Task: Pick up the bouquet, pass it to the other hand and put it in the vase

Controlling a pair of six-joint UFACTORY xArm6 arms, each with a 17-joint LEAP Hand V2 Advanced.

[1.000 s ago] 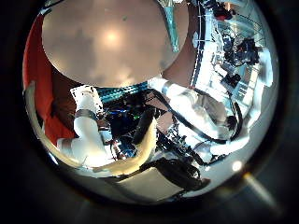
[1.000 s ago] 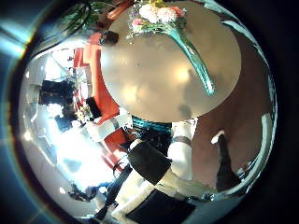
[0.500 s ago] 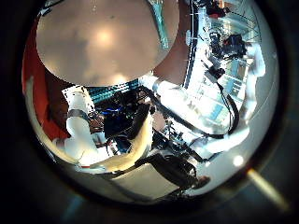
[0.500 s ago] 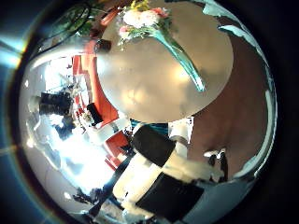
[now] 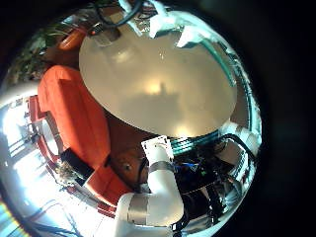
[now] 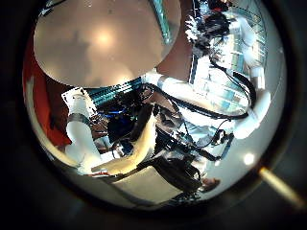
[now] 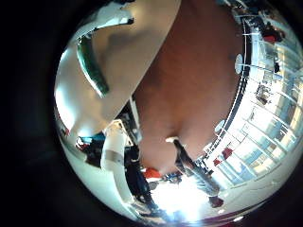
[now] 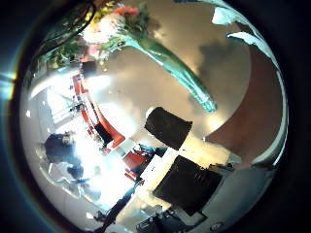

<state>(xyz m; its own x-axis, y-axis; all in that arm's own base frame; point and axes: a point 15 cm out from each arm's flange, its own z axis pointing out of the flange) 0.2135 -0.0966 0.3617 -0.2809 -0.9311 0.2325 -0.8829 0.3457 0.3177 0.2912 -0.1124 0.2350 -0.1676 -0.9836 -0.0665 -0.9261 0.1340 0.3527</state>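
The bouquet lies flat on the round table (image 8: 209,53) in the right thumb side palm view, with its flower heads (image 8: 115,24) at one end and its long wrapped stems (image 8: 175,68) running across the tabletop. The stems (image 7: 93,61) also show in the right little finger side palm view. My right hand (image 8: 194,170) hangs over the table close to the stems; its fingertips (image 8: 243,41) reach in at the edge and hold nothing. My left hand's fingertips (image 5: 188,25) show over the table (image 5: 163,84) and hold nothing. The stem end (image 6: 165,19) shows in the left thumb side palm view. I see the vase at the table's edge.
A padded seat (image 5: 74,109) stands beside the table. The other arm (image 6: 225,81) stretches past the table (image 6: 96,43) in the left thumb side palm view. A bare floor (image 7: 189,76) lies beyond the table's edge.
The right palm view has closed in on the bouquet, which now fills more of it. The left palm view has shifted a little over the table. The bouquet has stayed lying on the table.
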